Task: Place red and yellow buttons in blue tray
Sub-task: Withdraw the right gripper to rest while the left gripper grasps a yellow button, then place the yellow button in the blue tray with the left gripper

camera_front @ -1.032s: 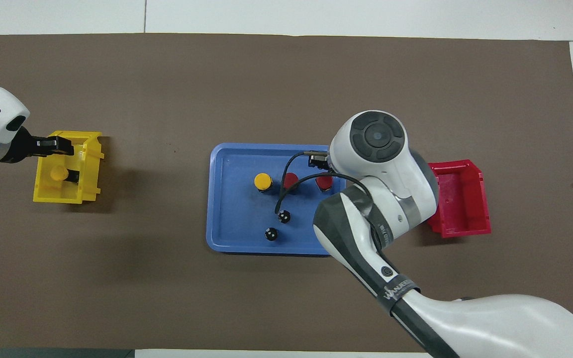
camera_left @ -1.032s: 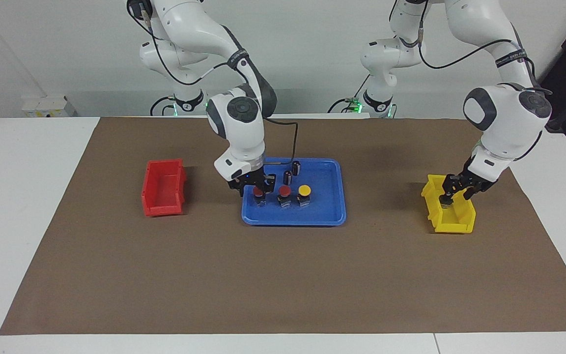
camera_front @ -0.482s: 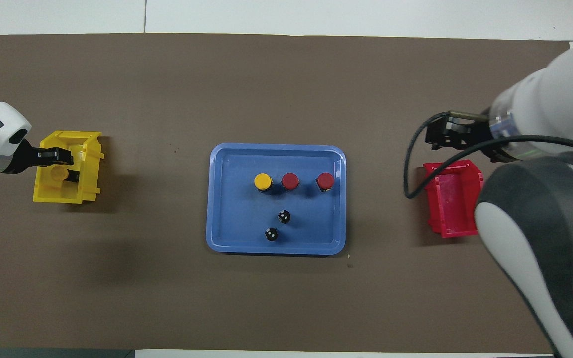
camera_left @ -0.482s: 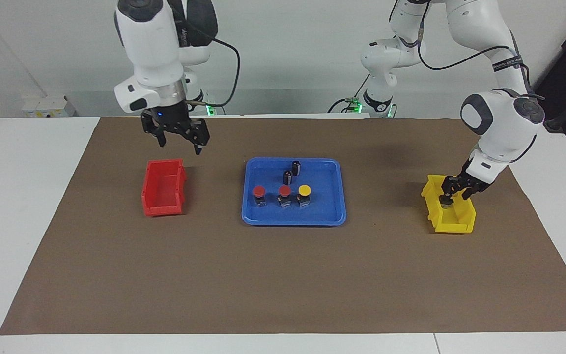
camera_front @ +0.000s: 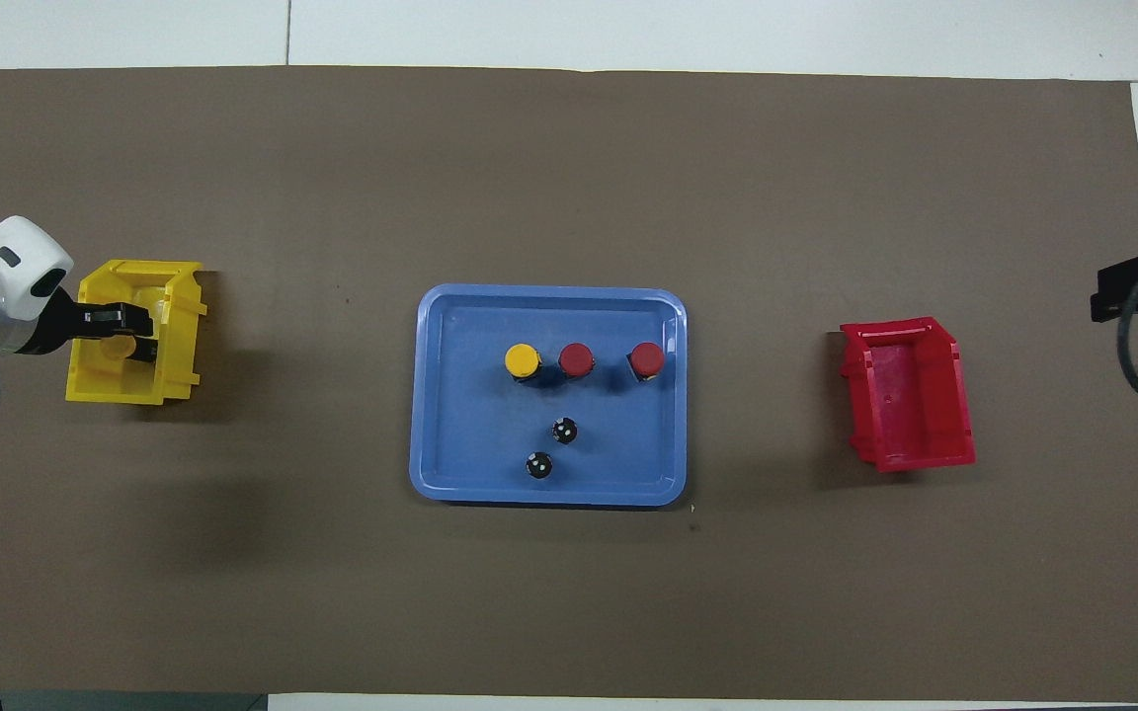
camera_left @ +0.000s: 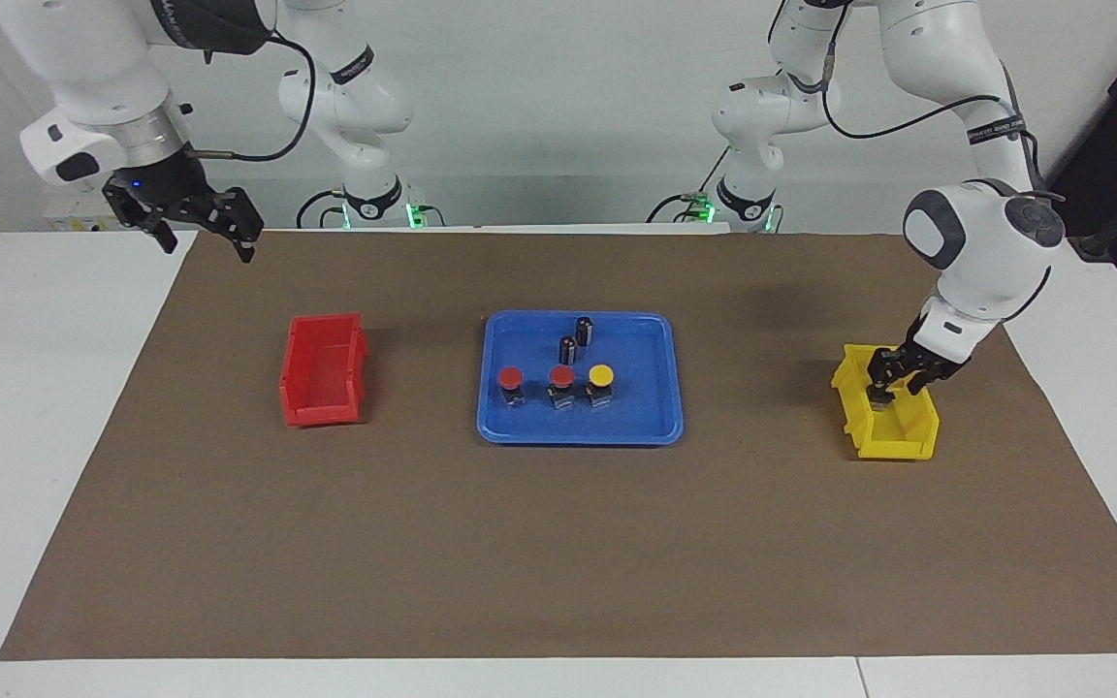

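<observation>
The blue tray [camera_left: 578,433] [camera_front: 460,395] lies mid-table. In it stand two red buttons [camera_left: 511,377] [camera_left: 561,376] and one yellow button [camera_left: 600,374] in a row. From overhead they are the yellow button [camera_front: 522,359] and the red buttons [camera_front: 576,359] [camera_front: 646,359]. Another yellow button [camera_front: 115,347] sits inside the yellow bin [camera_left: 893,441] [camera_front: 177,346]. My left gripper [camera_left: 894,385] [camera_front: 126,333] is lowered into that bin, its fingers apart on either side of the button. My right gripper [camera_left: 207,247] hangs open and empty, high over the mat's edge at the right arm's end.
Two dark capless cylinders [camera_left: 584,330] [camera_left: 567,349] stand in the tray, nearer to the robots than the buttons. The red bin [camera_left: 324,373] [camera_front: 910,395] stands empty toward the right arm's end. Brown mat [camera_left: 558,543] covers the table.
My right gripper let go of a red button in the tray, rose and swung out past the red bin. My left gripper sank a little deeper into the yellow bin.
</observation>
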Available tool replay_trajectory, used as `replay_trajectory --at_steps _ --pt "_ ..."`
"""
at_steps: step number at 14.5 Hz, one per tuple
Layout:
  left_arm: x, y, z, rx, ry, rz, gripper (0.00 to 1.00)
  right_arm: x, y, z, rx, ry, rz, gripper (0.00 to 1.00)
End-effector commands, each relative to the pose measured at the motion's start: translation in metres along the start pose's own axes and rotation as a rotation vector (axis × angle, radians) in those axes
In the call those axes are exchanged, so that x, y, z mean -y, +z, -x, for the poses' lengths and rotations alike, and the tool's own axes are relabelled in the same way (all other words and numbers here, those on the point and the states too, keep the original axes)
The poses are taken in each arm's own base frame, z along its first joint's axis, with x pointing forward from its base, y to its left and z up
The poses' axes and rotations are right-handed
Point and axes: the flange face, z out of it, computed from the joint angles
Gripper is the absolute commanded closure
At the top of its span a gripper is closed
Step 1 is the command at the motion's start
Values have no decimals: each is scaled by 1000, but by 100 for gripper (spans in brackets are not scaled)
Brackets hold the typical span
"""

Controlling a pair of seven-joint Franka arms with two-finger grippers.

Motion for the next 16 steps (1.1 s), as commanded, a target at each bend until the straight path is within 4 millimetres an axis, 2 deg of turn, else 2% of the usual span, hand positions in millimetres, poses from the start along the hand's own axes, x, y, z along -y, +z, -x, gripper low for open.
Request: replay_trajectory --at_steps 1,2,3,5,8,10,11,12,13,16 --pt "2 -1 12 -12 15 -14 40 -9 8 -4 9 -20 -13 0" --pt "2 -1 13 -11 15 -14 84 -17 9 -2 9 -7 -14 0" --pt "3 -2 12 -14 20 -16 99 -16 11 0 0 -9 -14 0" --pt "3 -5 7 -18 24 -21 99 -13 20 1 -24 -12 -13 0" --pt "5 -32 -18 -3 24 -22 99 -16 20 2 -20 -7 -15 0" --pt "-3 -71 -41 36 22 -37 99 -20 20 3 -20 0 -16 0" --pt "-14 -88 -49 53 1 -43 99 -19 20 3 -17 -1 -16 0" --pt "-38 -104 -58 56 -6 -43 99 -18 20 4 -12 -4 -16 0" --pt "-75 -107 -62 66 5 -41 99 -17 21 4 -6 -7 -16 0" --pt "-190 -83 -45 31 -29 -23 99 -17 21 5 -2 -24 -16 0"
